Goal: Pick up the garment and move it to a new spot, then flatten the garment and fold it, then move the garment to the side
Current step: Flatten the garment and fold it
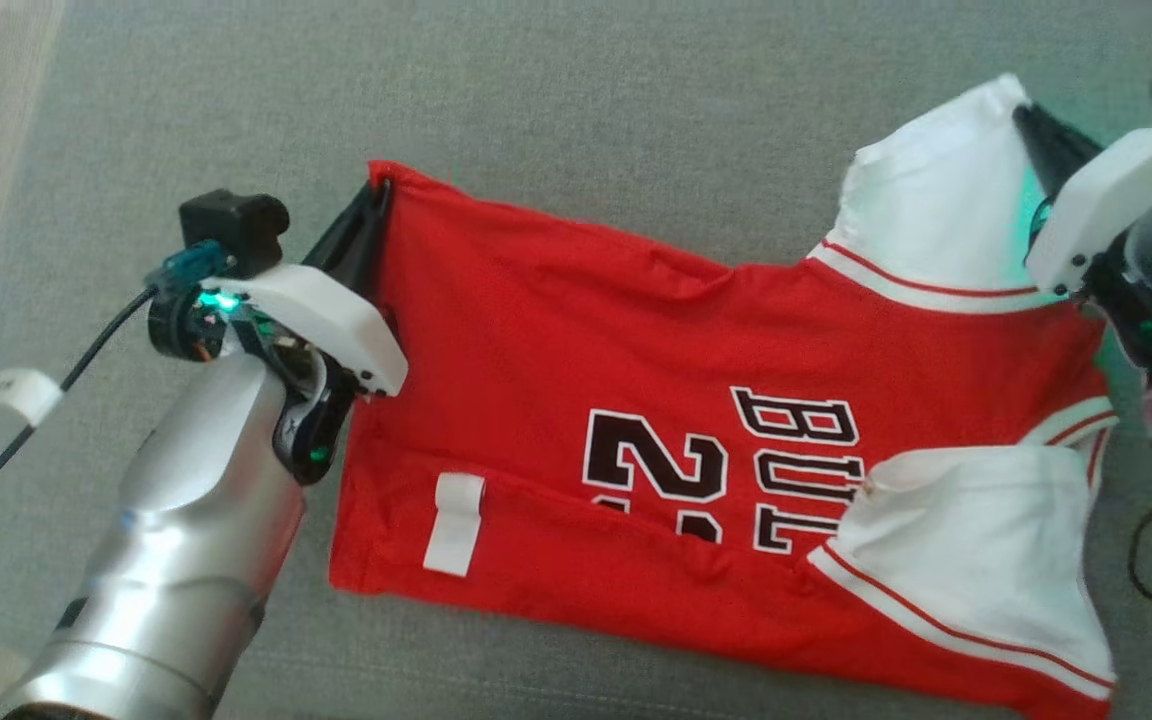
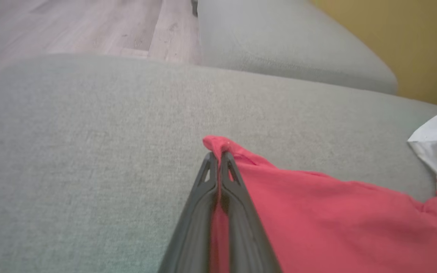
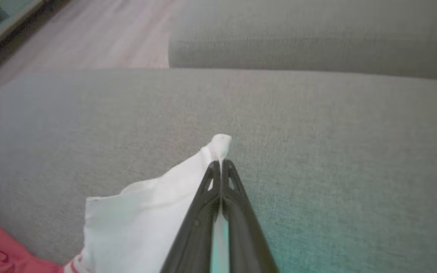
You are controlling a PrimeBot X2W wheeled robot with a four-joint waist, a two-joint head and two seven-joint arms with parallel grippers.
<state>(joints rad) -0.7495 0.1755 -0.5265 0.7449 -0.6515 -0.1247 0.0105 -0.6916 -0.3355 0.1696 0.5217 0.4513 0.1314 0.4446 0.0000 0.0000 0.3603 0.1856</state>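
The garment (image 1: 636,340) is a red jersey with white sleeves and black-and-white lettering, spread across a grey cushion, its near edge folded over. My left gripper (image 1: 376,192) is shut on the red far-left corner; in the left wrist view the red cloth (image 2: 317,212) bunches at the tips of my left gripper (image 2: 217,154). My right gripper (image 1: 1024,112) is shut on the tip of the far white sleeve (image 1: 936,200); in the right wrist view the white sleeve (image 3: 142,220) pokes out past the tips of my right gripper (image 3: 221,163).
The grey cushion (image 1: 586,110) stretches beyond the jersey on all sides. A second grey cushion (image 2: 279,45) lies further off, with wooden floor (image 2: 70,26) past it and a yellow wall (image 2: 412,38) to the right. A black cable (image 1: 26,440) trails off my left arm.
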